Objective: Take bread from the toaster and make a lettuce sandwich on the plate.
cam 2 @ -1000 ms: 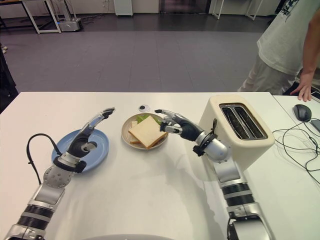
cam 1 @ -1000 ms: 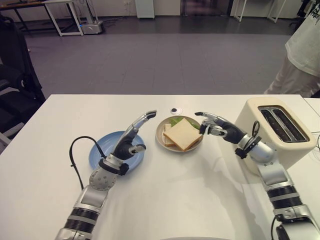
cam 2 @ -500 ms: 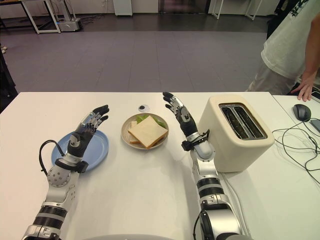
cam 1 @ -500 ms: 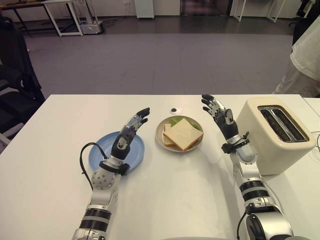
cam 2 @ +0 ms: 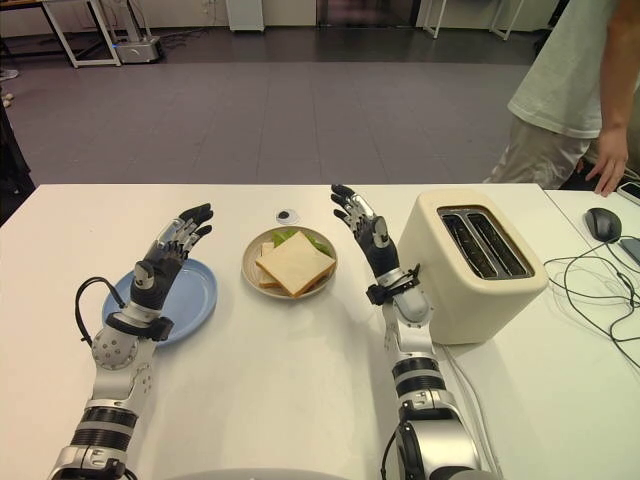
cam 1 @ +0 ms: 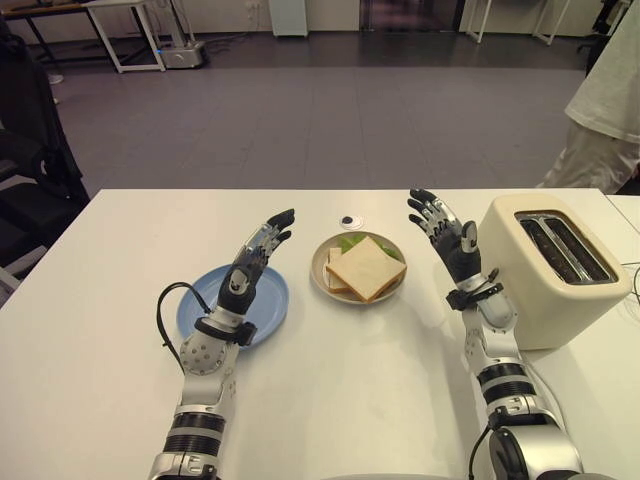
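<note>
A sandwich (cam 1: 364, 269) of two bread slices with green lettuce (cam 1: 349, 242) showing at its far edge lies on a beige plate (cam 1: 322, 277) at the table's middle. The cream toaster (cam 1: 551, 268) stands to the right, its two slots looking empty. My left hand (cam 1: 254, 257) is raised with fingers spread, above the far edge of a blue plate (cam 1: 270, 310) and left of the sandwich. My right hand (cam 1: 444, 238) is raised upright with fingers spread, between the sandwich plate and the toaster. Neither hand holds anything.
A small black-and-white round object (cam 1: 348, 220) lies on the table just behind the beige plate. Cables (cam 2: 590, 270) and a computer mouse (cam 2: 604, 224) lie at the right of the toaster. A person (cam 2: 570, 90) stands at the far right, beyond the table.
Both arms pulled back from the sandwich plate and swung upright. My right hand went from a pinch by the sandwich to fingers spread, and my left hand turned upright above the blue plate.
</note>
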{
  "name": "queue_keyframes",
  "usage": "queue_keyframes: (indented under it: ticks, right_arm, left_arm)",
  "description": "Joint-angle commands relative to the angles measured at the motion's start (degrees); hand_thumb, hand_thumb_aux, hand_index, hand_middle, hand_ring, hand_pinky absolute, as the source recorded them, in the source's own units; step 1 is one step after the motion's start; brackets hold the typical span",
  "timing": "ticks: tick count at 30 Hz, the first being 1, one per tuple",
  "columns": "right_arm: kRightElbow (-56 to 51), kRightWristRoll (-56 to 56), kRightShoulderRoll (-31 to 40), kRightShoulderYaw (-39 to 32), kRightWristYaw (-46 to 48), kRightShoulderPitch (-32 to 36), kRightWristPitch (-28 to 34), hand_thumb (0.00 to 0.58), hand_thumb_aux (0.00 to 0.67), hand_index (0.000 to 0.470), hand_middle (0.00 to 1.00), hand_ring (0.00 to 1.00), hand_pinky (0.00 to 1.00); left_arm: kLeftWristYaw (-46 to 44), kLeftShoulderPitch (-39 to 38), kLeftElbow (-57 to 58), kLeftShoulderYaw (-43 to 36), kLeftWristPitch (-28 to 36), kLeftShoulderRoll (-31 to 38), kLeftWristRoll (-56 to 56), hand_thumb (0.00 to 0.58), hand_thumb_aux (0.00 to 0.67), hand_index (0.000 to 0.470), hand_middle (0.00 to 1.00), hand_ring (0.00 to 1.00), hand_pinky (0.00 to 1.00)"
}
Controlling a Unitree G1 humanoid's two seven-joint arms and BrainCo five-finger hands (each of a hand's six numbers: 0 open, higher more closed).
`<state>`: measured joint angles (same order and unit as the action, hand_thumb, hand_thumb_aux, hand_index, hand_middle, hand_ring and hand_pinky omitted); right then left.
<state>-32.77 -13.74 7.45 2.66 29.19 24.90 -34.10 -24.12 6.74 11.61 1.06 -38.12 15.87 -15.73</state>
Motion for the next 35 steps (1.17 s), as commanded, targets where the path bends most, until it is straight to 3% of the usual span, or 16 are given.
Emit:
queue_keyframes:
  ticks: [1, 35]
  right_arm:
    - [-1.9, 1.7, 0.4, 0.1, -0.1, 1.0, -1.5, 0.000, 0.000, 0.000, 0.00, 0.00, 0.00]
    - [-8.4, 6.3, 0.9, -0.3, -2.1, 2.7, -5.8, 0.000, 0.000, 0.000, 0.00, 0.00, 0.00]
  left_arm:
    - [-0.4, 0.2, 0.6, 0.4, 0.6, -0.4, 1.2, 0.000, 0.000, 0.000, 0.00, 0.00, 0.00]
    - [0.2, 1.8, 2.7, 1.8, 1.7, -1.8, 4.5, 0.000, 0.000, 0.000, 0.00, 0.00, 0.00]
